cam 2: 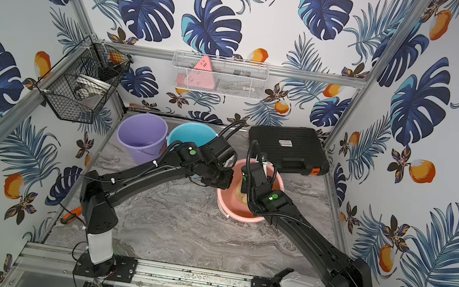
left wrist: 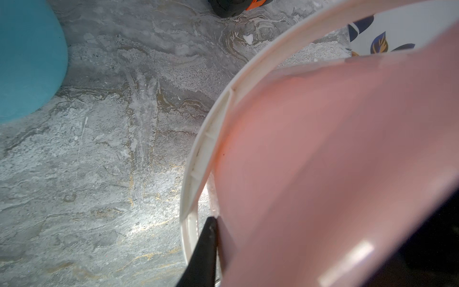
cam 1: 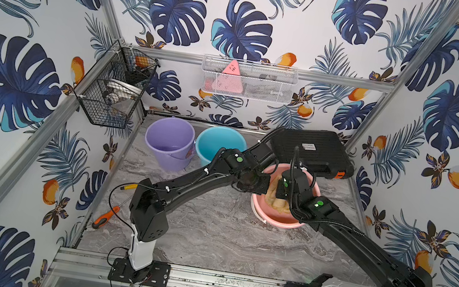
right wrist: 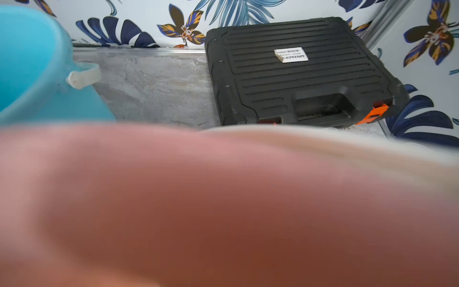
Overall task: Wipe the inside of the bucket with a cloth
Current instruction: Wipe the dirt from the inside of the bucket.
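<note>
**Top views.** The pink bucket [cam 1: 273, 220] is held tipped toward the front, just in front of a black case [cam 1: 313, 150]. The cloth [cam 1: 273, 201] lies bunched inside the bucket, low against its wall; both top views show it there [cam 2: 240, 196]. The right arm [cam 1: 361, 241] reaches down through the bucket's mouth, with its wrist directly over the cloth. The left arm [cam 1: 194, 182] ends at the bucket's rim, on the side facing the blue bucket [cam 1: 215, 145]. A purple bucket [cam 1: 169, 144] stands beside the blue one, at the back. An orange-handled screwdriver [cam 1: 106, 217] lies at the bench's left edge, well apart from the work.

**Left wrist view.** The left jaws pinch the pink bucket [left wrist: 323, 161] at its wall. One black finger [left wrist: 208, 248] sits on the outside, between the wall and the white handle [left wrist: 206, 139]. The inner finger shows only as a dark shape behind the wall. The blue bucket [left wrist: 27, 62] is near but not touching.

**Right wrist view.** A blurred pink wall [right wrist: 223, 198] fills the lower half. The black case [right wrist: 298, 72] and the blue bucket [right wrist: 32, 62] show beyond it. The right jaws are pressed together. They sit out of sight down in the bucket, and I cannot tell whether any cloth is caught between them.
</note>
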Controlling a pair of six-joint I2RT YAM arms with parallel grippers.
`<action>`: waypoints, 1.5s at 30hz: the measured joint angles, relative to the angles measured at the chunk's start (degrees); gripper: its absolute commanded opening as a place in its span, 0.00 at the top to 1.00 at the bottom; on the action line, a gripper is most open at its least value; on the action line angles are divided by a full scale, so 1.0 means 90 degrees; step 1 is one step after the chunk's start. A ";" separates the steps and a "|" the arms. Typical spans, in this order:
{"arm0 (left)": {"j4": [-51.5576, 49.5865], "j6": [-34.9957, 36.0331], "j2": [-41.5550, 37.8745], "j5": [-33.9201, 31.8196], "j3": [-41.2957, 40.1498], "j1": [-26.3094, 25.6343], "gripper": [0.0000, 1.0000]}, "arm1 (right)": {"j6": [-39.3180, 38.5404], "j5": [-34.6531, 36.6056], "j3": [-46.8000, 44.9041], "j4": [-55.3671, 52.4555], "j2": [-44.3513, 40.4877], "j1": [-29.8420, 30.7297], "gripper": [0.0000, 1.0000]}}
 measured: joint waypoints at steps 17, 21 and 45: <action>-0.0648 -0.0129 0.0272 -0.0061 0.0223 0.0279 1.00 | -0.0430 -0.0435 0.0546 -0.0202 0.1122 -0.0024 1.00; -0.0712 -0.0019 0.0430 -0.0240 0.0357 0.0408 1.00 | -0.0260 0.0364 0.0794 -0.0583 0.1382 -0.0061 1.00; -0.0206 -0.0204 0.0197 -0.2310 -0.0087 0.0051 1.00 | 0.1712 -0.0889 0.0682 -0.2642 -0.0041 -0.0058 1.00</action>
